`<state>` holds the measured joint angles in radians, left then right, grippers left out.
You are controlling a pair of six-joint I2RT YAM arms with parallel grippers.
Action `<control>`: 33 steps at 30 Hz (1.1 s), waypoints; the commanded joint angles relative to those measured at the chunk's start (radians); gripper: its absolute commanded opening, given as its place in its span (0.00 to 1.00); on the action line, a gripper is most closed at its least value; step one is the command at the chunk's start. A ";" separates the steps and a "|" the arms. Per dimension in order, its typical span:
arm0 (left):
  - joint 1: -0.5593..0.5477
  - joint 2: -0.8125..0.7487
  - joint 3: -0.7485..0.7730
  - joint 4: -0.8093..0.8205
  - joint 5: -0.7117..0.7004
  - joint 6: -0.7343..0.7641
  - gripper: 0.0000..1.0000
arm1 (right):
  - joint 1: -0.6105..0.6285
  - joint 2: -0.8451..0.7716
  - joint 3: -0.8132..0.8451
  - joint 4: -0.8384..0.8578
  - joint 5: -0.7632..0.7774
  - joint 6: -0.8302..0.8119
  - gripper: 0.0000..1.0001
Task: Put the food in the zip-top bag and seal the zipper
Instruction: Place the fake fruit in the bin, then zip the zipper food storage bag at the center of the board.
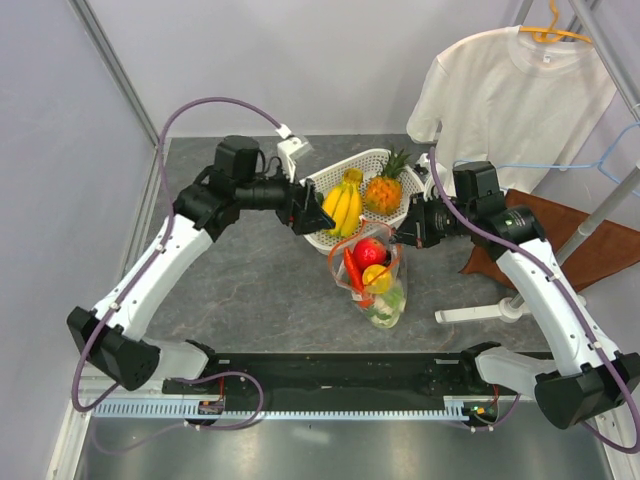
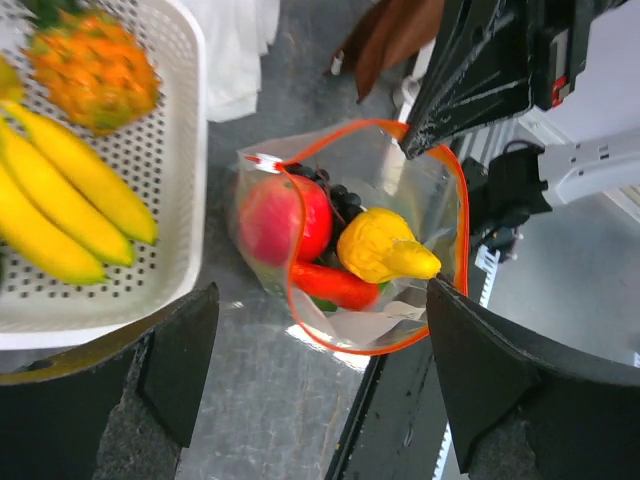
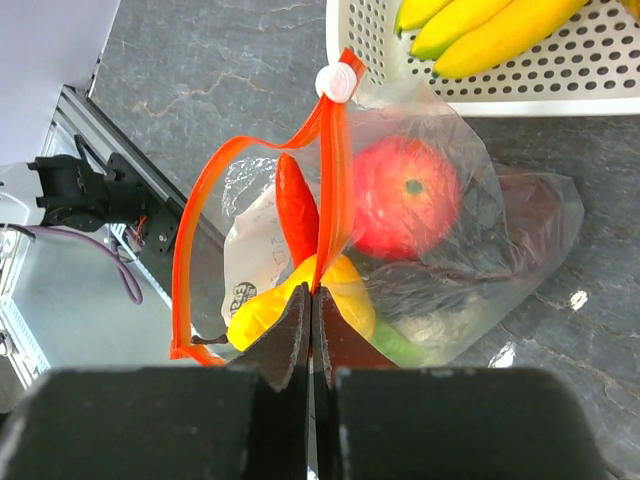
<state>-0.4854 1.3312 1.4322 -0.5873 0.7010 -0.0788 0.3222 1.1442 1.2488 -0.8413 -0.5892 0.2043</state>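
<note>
A grey, marbled table top (image 1: 260, 290) stood before plain pale walls (image 1: 330, 60) in even light. At the right, a white T-shirt (image 1: 500, 100) hung from a yellow hanger (image 1: 555, 35) on a metal rack (image 1: 597, 215), above a brown sheet (image 1: 590, 245).

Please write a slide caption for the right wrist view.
Shut right gripper pinches the zipper of the open bag, food inside.

Open clear floppy plastic zip-top bag (image 3: 500, 230) just beside the white mesh basket (image 3: 600, 62). Its red-orange zipper strip (image 3: 335, 170) is unsealed, with the white end piece (image 3: 337, 82) nearest the basket. Contents: red round fruit (image 3: 405, 210), red chili (image 3: 296, 210), yellow piece (image 3: 250, 322), dark grapes (image 2: 340, 200).
</note>
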 commanded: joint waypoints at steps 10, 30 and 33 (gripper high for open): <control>-0.225 0.132 -0.107 0.055 -0.368 -0.019 0.82 | -0.005 -0.043 -0.046 0.085 -0.080 -0.003 0.00; -0.228 0.258 0.079 0.057 -0.068 -0.030 0.02 | 0.153 -0.098 -0.198 0.403 -0.070 0.208 0.00; -0.228 0.235 0.198 -0.033 -0.023 0.022 0.02 | 0.187 -0.116 -0.201 0.430 -0.067 0.247 0.00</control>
<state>-0.7090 1.6138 1.4662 -0.5545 0.5880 -0.1345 0.4683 1.0599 1.0512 -0.5140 -0.6533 0.3908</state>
